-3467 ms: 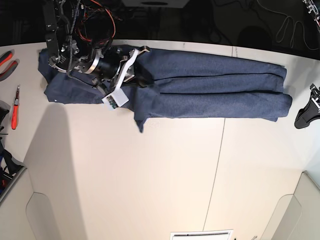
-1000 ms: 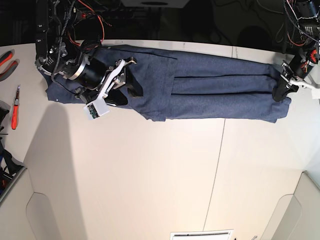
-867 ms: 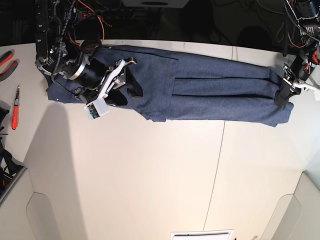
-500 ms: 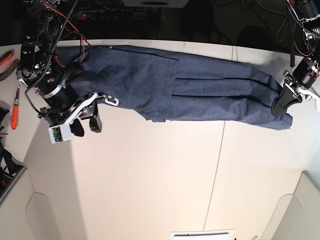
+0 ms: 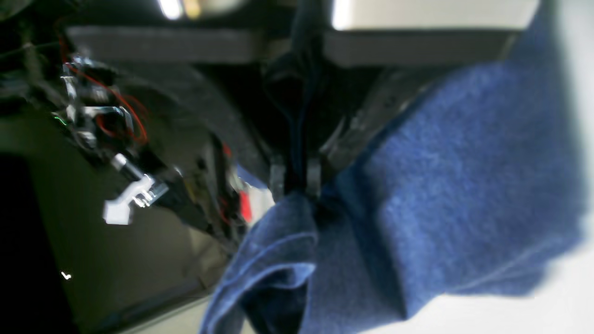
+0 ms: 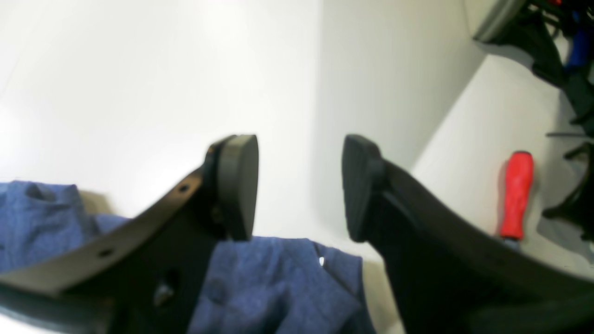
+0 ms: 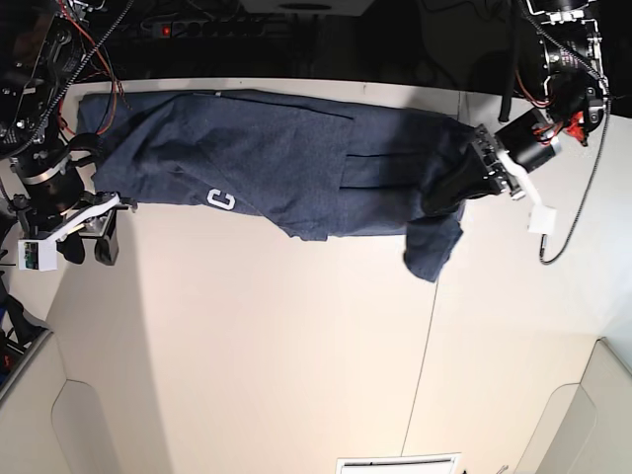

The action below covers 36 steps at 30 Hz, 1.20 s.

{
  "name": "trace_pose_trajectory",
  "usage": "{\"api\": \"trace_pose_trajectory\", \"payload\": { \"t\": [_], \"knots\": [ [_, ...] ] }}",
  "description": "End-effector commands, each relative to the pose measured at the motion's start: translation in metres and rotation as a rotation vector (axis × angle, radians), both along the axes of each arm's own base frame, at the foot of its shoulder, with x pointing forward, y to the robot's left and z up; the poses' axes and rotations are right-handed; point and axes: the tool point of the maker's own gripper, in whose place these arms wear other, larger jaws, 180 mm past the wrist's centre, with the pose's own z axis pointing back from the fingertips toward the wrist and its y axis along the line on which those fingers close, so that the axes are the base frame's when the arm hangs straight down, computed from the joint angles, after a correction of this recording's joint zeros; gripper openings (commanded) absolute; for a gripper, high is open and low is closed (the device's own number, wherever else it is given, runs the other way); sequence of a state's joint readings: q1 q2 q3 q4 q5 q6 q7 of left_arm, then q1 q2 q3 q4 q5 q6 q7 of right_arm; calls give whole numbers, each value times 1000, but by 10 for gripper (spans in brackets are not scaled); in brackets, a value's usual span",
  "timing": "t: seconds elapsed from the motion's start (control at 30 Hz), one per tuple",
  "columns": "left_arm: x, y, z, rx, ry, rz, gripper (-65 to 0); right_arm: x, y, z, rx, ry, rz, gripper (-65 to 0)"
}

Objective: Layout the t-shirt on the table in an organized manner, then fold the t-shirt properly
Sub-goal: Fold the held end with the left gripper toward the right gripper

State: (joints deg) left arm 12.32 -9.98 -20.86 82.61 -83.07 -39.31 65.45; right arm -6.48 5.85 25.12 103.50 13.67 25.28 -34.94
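A: What has changed in the last moment?

B: The left gripper [image 7: 464,188] has carried its end of the t-shirt [image 7: 286,163] inward along the worktop [image 7: 296,346]. Half a second ago that end lay at the far edge on the base view's right; now a flap hangs off the jaws toward the seam. The jaws are clamped nearly together on a bunched edge of the cloth, which the left wrist view shows pinched between them.

A: And the other arm?

B: The right gripper [image 7: 91,237] has drawn off the shirt and now sits over bare worktop just past the shirt's near corner. Its jaws stand wide apart with nothing between them; the right wrist view shows white surface through the gap. A white letter [image 7: 221,200] has also come into sight on the cloth.

A: What does that mean for the fold?

B: I judge the lengthwise fold is done and a crosswise fold is beginning, driven by the left arm alone.

A: Anything unclear?

B: How many layers are pinched, I cannot tell; the left wrist view is blurred. The shirt's far edge meets dark background. A red-handled tool [image 6: 515,192] lies off to the side.
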Motion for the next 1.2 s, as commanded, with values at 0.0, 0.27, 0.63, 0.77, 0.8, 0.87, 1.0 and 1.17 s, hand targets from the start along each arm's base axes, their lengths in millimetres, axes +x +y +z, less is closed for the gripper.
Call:
{"api": "trace_pose_trajectory", "payload": {
  "t": [0.0,0.27,0.63,0.77,0.8,0.87,1.0,1.17],
  "knots": [
    [10,-6,16,-32,-59,-1,-650,8,-3,16,-4,-59,-2,-362],
    [1,-79,14,-97,-46,-161,-650,7,-2,14,-2,-43,0,-362],
    [-1,-96,-11,57,-38,-193,-614,7,-2,14,-2,-43,0,-362],
    [0,-96,-9,50,-39,-190,-319,7,-3,14,-5,-43,1,-362],
    [1,-96,-6,29,-44,-182,-320,7,-4,14,-8,-44,1,-362],
    [4,-95,3,-25,-57,-162,-320,7,-5,15,-11,-44,2,-362],
    [8,-96,19,-112,-76,-154,-321,6,-5,13,-11,-32,2,-362],
    [9,-102,27,-122,-87,-219,-321,-2,-28,8,-82,51,1,-348]
  ]
}}
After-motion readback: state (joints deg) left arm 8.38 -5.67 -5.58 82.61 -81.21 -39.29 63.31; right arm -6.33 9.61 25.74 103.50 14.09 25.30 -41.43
